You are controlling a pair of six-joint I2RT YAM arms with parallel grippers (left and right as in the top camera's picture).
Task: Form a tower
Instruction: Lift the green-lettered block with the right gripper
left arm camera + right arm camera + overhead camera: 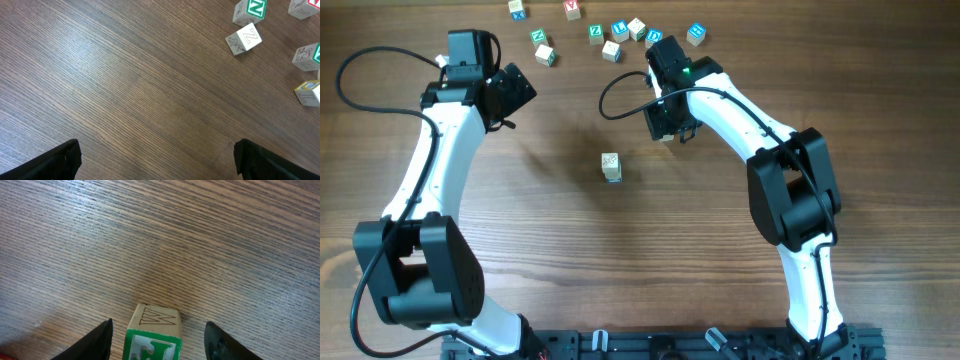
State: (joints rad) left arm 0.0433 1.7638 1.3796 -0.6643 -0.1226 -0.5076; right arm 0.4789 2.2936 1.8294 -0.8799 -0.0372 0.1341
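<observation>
Tower (610,167) stands upright, long axis vertical; left gripper (156,150) wide, right gripper (158,330) parted around W cube (159,316).

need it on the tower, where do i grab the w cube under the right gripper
Grip the W cube by its left and right side faces, coming straight down from above. It stands square and upright on the table, and the open right gripper straddles it with a gap on each side.

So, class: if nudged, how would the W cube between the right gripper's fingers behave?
The W cube likely slides rather than rolls: its faces look flat and square-edged. It looks like wood, so probably stiff and light.
</observation>
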